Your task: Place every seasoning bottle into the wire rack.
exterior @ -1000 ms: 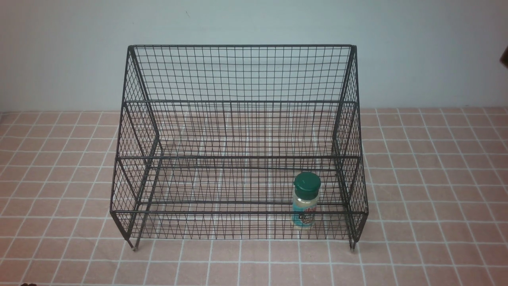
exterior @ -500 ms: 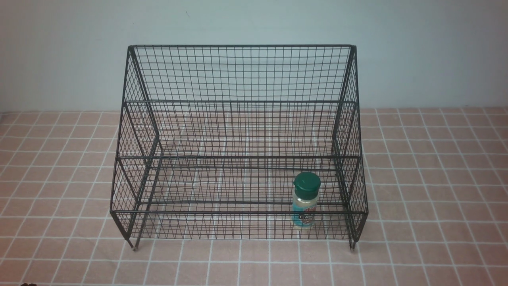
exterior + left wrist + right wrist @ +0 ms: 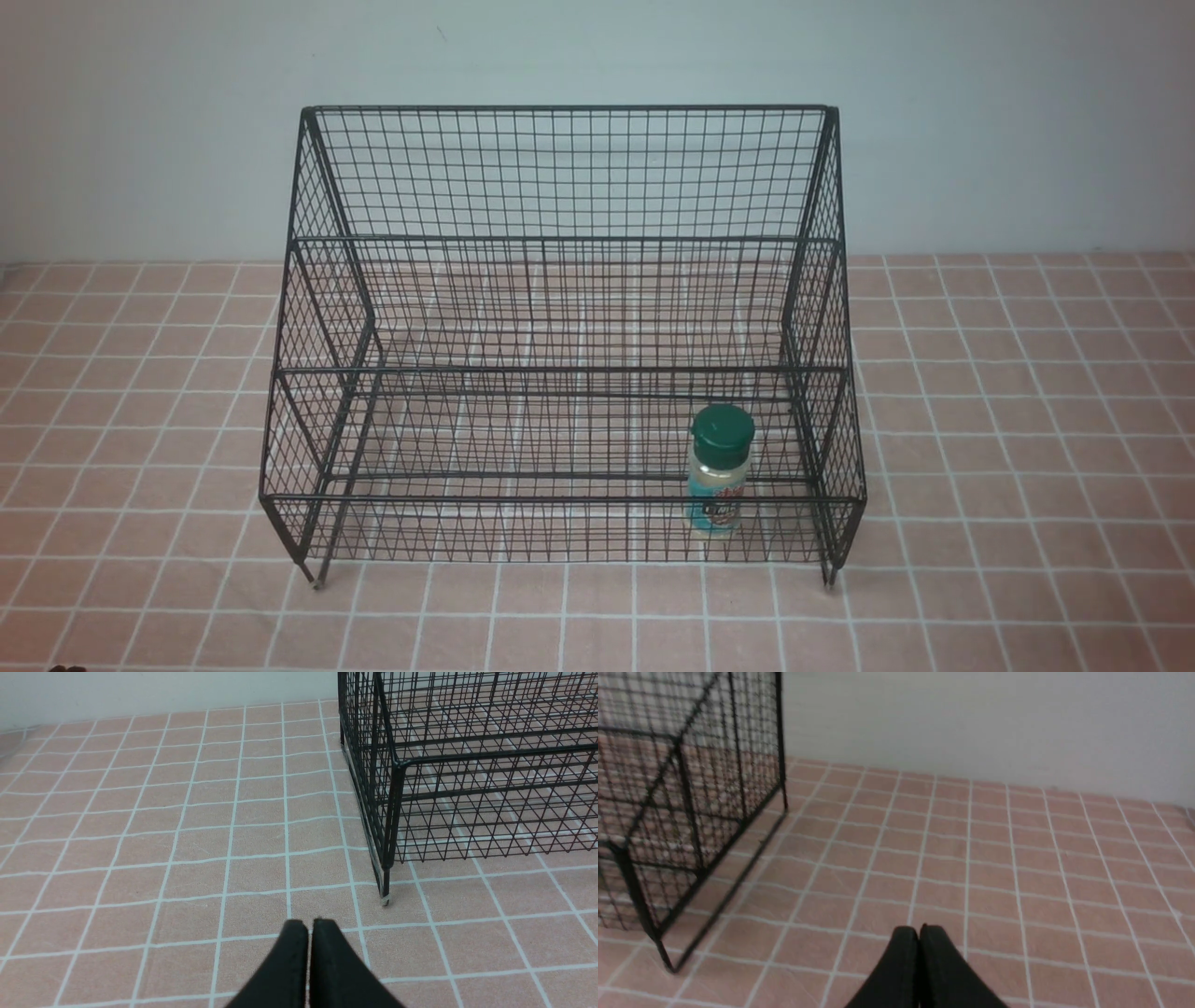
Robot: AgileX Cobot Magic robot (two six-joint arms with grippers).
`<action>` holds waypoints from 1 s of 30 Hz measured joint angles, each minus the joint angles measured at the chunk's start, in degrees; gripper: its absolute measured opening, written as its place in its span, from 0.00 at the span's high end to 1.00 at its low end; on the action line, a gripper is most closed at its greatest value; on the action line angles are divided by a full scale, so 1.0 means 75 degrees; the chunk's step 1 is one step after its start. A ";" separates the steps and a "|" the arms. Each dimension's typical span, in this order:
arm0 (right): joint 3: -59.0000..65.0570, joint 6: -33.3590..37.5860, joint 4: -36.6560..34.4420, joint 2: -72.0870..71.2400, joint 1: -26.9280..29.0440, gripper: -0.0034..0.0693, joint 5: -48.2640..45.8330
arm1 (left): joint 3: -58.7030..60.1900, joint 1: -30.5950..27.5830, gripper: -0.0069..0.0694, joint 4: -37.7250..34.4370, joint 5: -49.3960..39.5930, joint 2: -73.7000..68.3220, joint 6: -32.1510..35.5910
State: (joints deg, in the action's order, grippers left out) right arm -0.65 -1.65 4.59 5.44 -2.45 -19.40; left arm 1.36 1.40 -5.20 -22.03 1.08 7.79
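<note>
The bottle (image 3: 720, 469) stands in the rack (image 3: 560, 168), lower right. Both pairs of jaws are closed and empty; no further bottle shows, so likely finished.

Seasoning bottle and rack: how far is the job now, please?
Done: the seasoning bottle stands upright inside the wire rack, on its lowest tier near the robot's right end. In hand: nothing; the left tool and the right tool are both shut and empty, away from the rack. Left: no other bottle shows on the tiled table.
</note>
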 joint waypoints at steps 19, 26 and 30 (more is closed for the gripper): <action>0.0255 -0.0518 -0.0083 -0.0809 0.0250 0.97 -0.0214 | 0.0000 0.0000 0.92 0.0000 -0.0005 0.0000 0.0000; 0.0255 -0.0518 -0.0083 -0.0815 0.0250 0.97 -0.0214 | 0.0000 0.0000 0.92 0.0000 -0.0005 0.0000 0.0000; 0.0255 -0.0518 -0.0083 -0.0815 0.0250 0.97 -0.0214 | 0.0000 0.0000 0.92 0.0000 -0.0005 0.0000 0.0000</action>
State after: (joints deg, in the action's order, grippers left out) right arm 1.27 -5.54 3.96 -0.67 -0.57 -21.00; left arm 1.36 1.40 -5.20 -22.06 1.08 7.79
